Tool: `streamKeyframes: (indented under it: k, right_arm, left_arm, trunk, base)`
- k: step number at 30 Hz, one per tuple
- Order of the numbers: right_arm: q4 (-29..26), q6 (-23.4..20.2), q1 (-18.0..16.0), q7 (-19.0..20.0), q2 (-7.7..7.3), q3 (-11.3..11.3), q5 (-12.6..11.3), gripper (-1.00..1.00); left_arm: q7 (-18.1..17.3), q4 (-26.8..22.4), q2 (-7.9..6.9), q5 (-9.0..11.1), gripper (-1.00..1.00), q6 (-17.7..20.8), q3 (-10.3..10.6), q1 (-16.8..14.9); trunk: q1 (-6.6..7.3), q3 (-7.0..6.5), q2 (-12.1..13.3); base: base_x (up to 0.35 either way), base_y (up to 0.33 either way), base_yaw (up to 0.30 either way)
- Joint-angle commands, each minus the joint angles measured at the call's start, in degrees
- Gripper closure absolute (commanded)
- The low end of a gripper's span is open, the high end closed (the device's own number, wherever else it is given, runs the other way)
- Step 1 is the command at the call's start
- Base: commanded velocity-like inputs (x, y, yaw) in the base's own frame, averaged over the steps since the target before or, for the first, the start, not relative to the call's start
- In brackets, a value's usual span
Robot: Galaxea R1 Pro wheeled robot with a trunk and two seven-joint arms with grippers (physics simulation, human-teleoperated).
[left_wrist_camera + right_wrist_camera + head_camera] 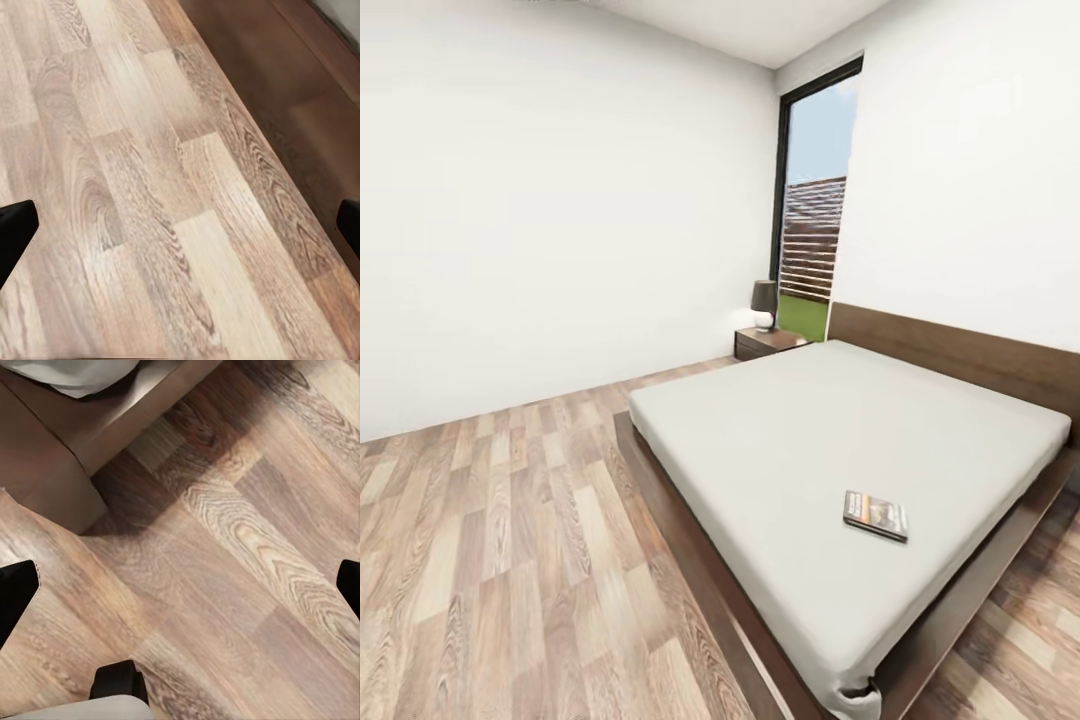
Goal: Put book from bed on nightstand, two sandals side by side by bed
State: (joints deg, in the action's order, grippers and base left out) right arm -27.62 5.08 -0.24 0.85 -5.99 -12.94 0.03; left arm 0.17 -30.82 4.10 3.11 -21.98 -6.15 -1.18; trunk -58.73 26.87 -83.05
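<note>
The book [875, 515], small with a dark and orange cover, lies flat on the bed's pale mattress [830, 440], toward its near right part. The nightstand [768, 342] of dark wood stands at the bed's far left corner, below the window. The two sandals are out of view. My left gripper [180, 229] hangs open over the plank floor, with the dark bed frame [300, 60] beside it. My right gripper [180, 589] is open too, above the floor by the frame's corner [45, 472], under the mattress edge [75, 371]. Neither holds anything.
A dark-shaded lamp [764, 303] stands on the nightstand. The brown headboard [960, 350] runs along the right wall. A tall dark-framed window [815, 200] is in the far corner. Wood-plank floor [490, 520] stretches left of the bed. A black part of my base [120, 682] shows below the right gripper.
</note>
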Motion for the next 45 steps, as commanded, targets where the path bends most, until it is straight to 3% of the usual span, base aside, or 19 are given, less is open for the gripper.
streamKeyframes:
  k: [1,45]
  right_arm:
    - [0.0,0.2,0.0,0.1,0.01,-0.2,0.0,-1.0]
    - [0.0,0.2,0.0,0.1,0.01,-0.2,0.0,-1.0]
  left_arm:
    - [-0.1,0.1,0.03,0.3,-1.0,-0.2,-0.1,0.0]
    - [-0.1,0.1,0.03,0.3,-1.0,-0.2,-0.1,0.0]
  trunk:
    - [0.0,0.06,0.0]
    - [0.0,0.06,0.0]
  base:
    - [0.0,0.0,0.292]
    - [0.0,0.0,0.275]
